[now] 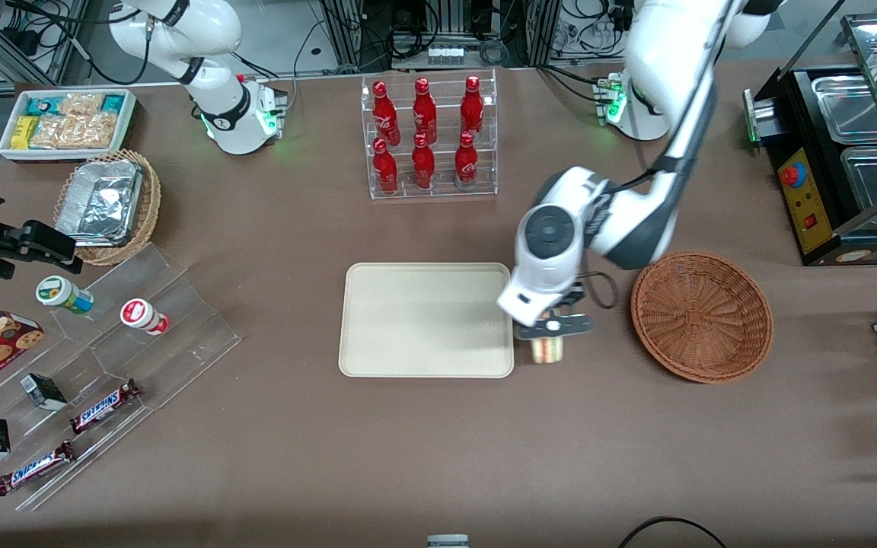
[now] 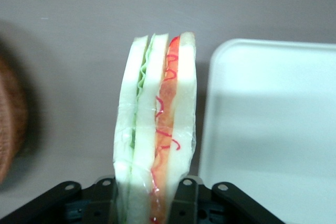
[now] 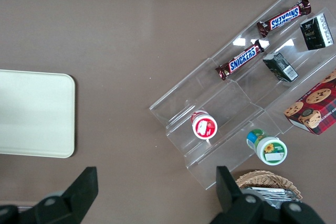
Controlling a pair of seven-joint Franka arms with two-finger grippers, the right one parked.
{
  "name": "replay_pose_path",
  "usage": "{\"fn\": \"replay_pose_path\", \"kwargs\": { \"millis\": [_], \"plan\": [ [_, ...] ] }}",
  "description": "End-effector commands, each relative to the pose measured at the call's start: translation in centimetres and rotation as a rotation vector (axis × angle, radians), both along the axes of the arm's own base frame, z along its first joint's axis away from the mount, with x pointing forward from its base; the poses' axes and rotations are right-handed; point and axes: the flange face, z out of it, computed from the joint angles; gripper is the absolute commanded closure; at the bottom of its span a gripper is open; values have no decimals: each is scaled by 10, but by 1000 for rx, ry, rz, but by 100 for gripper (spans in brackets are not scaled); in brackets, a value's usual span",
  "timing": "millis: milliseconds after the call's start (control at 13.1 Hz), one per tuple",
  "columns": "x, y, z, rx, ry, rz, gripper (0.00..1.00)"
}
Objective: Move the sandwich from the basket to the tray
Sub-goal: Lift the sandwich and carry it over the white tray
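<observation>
Front view: left gripper (image 1: 552, 329) between the cream tray (image 1: 377, 358) and the reddish-brown wicker basket (image 1: 701, 316) — clamped on the sandwich (image 1: 547, 349), which pokes out toward the camera from under the white wrist. Sandwich out of the basket, just beside the tray's edge at about 3 o'clock from the tray's middle, held over brown table (image 1: 438, 457). Basket at 3 o'clock from the gripper, near but apart. Rack of red cola bottles (image 1: 427, 137) at about 12 o'clock from the tray.

Left wrist view: sandwich (image 2: 157, 129) pinched between black fingers (image 2: 184, 203) — pale bread slices, green filling, red streaks. Tray corner (image 2: 273, 129) just beside it; basket rim (image 2: 10, 124) at the frame's edge.

Right wrist view: tray (image 3: 31, 114) again, plus a clear stepped stand (image 3: 231, 103) with Snickers bars (image 3: 244, 61) and small tubs.
</observation>
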Motion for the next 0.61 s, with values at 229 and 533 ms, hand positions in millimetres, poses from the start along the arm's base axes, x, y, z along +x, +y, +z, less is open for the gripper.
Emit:
{"fn": "replay_pose_path", "kwargs": {
  "millis": [229,533],
  "plan": [
    [13,-32,-14,-190,110,-61,75],
    [19,-52,-48,-195,107,-11,73]
  ]
}}
